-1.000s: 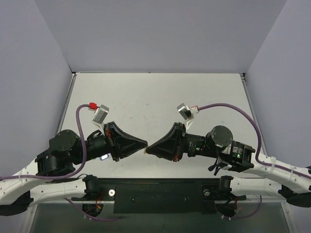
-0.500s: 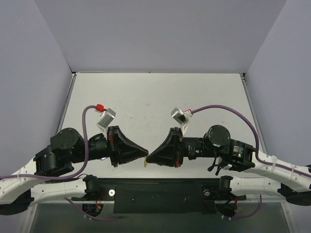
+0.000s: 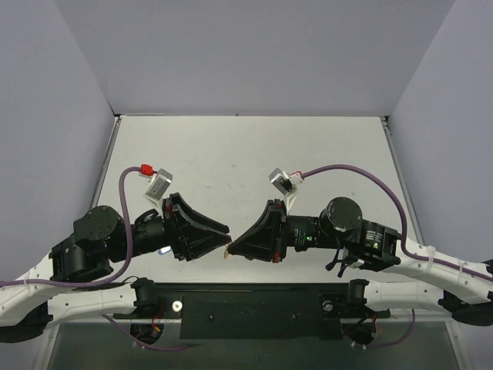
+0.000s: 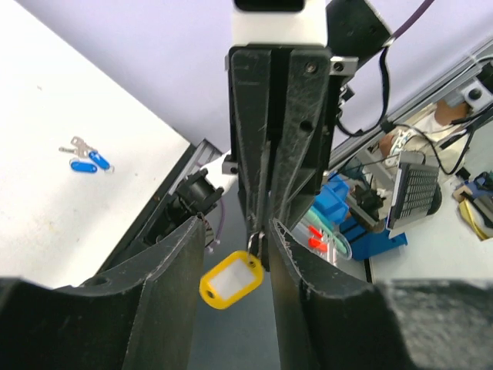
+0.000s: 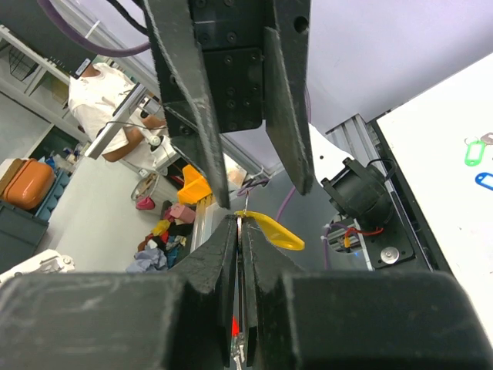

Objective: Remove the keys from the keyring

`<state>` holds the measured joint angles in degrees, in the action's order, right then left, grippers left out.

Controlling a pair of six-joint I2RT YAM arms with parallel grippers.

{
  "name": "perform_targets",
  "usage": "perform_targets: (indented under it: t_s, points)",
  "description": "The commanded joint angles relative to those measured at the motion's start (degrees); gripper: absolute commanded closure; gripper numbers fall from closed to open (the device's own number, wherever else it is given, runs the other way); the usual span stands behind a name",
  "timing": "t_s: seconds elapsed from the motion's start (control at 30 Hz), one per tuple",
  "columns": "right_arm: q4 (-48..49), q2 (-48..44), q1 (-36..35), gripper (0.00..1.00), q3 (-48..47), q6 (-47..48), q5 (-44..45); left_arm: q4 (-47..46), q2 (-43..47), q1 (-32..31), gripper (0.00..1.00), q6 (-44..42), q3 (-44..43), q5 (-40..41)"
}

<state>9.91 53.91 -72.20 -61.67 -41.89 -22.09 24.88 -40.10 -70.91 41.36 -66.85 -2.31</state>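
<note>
Yellow plastic is the easiest thing for me to pick out: the oval yellow tag (image 4: 231, 280) with its pale insert hangs in the air, off the counter (image 3: 246, 154). It dangles from the tips of the right fingers (image 4: 259, 225). The keyring (image 4: 256, 237) shows only as a small glint of metal where the tag meets those tips. I cannot separate the ring from the key in any view, so I cannot say where the key sits.

The right fingers are pressed together with no gap, pinching that bit of metal at the top of the tag. From the right wrist, the tag sticks out to one side of the closed tips.

The left fingers (image 4: 176, 266) stand apart, one on each side of the right fingertips and the tag. I see nothing gripped between them, and I cannot tell whether either one brushes the tag.

From above, the two arms point at each other high over the front part of the counter. Their tips nearly meet at the middle, and the tag is a small yellow speck just below that point.

Well away on the counter lies a pair of blue-tagged keys (image 4: 85, 160). The right wrist view catches a green tag (image 5: 471, 152) and a blue tag (image 5: 484, 179) near each other at the frame's edge.
</note>
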Motion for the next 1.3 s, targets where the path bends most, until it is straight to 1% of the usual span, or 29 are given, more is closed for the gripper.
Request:
perform_targets:
  t_s: [0.0, 0.07, 0.27, 0.47, 0.67, 0.8, 0.97, 1.27]
  points:
    - [3.36, 0.15, -0.48, 1.00, -0.91, 0.93, 2.48, -9.93, 2.65, -0.36, 0.52, 2.04, 2.15, 3.79]
    - [3.88, -0.38, -0.48, 1.00, -0.47, 0.93, 3.71, -12.83, 4.49, -0.36, 0.52, 3.19, 4.61, 5.46]
    - [6.08, -2.58, -0.57, 1.00, 2.16, 1.02, 7.84, -22.85, 9.15, -0.36, 0.53, 6.44, 11.82, 6.79]
    - [11.88, -4.25, -0.57, 1.00, 5.15, 0.84, 9.96, -27.78, 9.34, -0.36, 0.57, 7.33, 14.11, 6.88]
    - [13.55, -4.87, -0.57, 1.00, 6.03, 0.14, 10.31, -32.44, 9.34, -0.36, 0.59, 8.03, 16.49, 8.10]
    - [14.25, -6.18, -0.57, 1.00, 7.35, 0.14, 11.10, -37.26, 9.42, -0.36, 0.60, 9.35, 19.21, 9.86]
    - [15.14, -6.89, -0.48, 1.00, 7.97, 0.23, 11.63, -39.82, 9.25, -0.36, 0.62, 10.93, 21.06, 12.32]
    - [16.46, -6.98, -0.48, 1.00, 8.67, 0.49, 12.42, -41.58, 7.40, -0.45, 0.62, 11.63, 21.76, 11.45]
